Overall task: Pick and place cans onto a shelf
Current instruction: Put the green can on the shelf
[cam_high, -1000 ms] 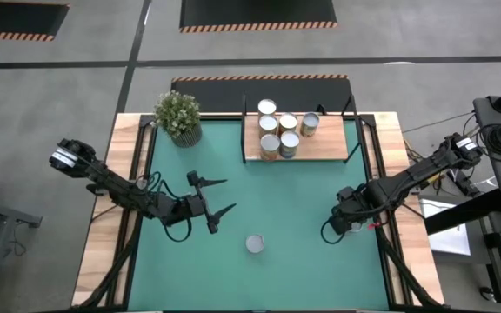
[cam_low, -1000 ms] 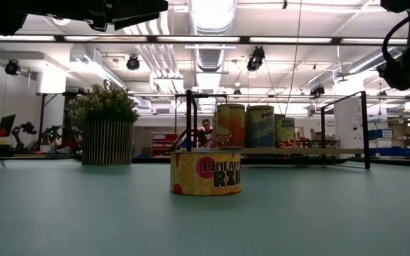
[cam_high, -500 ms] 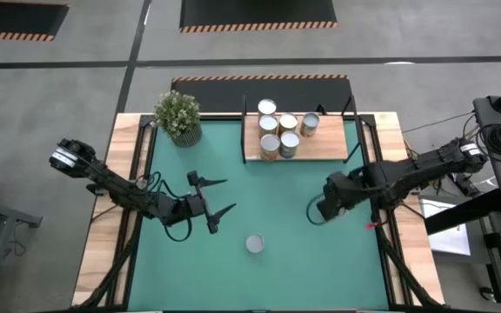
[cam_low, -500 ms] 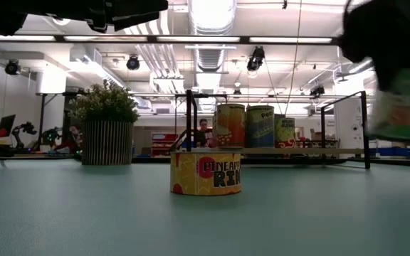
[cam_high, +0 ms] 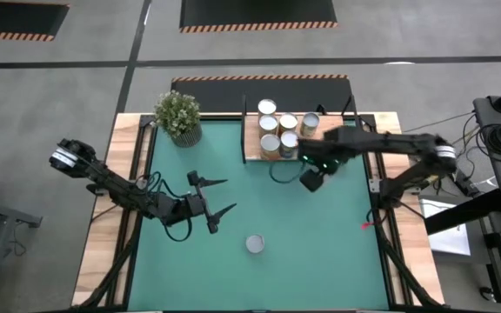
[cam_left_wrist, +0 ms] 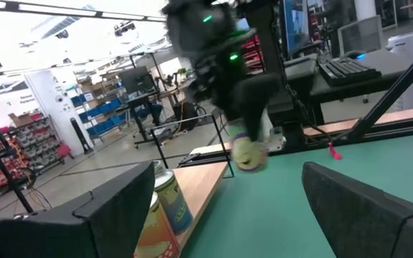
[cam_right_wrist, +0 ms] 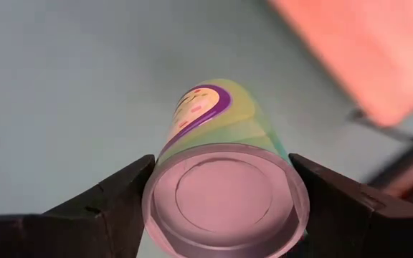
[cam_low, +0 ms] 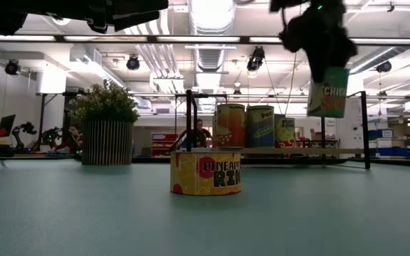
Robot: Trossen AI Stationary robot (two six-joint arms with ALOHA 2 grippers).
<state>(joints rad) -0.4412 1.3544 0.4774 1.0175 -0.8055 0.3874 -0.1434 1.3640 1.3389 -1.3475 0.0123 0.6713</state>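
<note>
My right gripper [cam_high: 311,178] hangs over the green mat just in front of the shelf [cam_high: 330,149], shut on a green-labelled can [cam_low: 327,92] that is lifted well above the table. Several more cans [cam_high: 281,130] stand upright on the shelf's left and middle. One yellow-labelled can [cam_high: 255,244] stands on its base on the mat near the front edge. My left gripper [cam_high: 224,198] waits open at the mat's left, level, with nothing between its fingers. My right gripper pinches the green can between its two fingers, which sit on opposite sides of the wall just under the top rim [cam_right_wrist: 156,208]. The fingers [cam_right_wrist: 110,208] come from above, pointing down. The can hangs below them nearly upright, top up, clear of mat and shelf.
A potted plant [cam_high: 178,116] stands at the mat's far left corner. Black frame posts [cam_low: 188,121] rise at the shelf's corners. The shelf's right end [cam_high: 333,139] is bare wood. Open mat [cam_high: 320,252] lies around the lone can.
My right gripper has swung from near the table's right edge toward the far edge and the shelf, rising as it went and rolling at the wrist. The green can has travelled with it, lifted clear throughout. My left gripper has stayed where it was.
</note>
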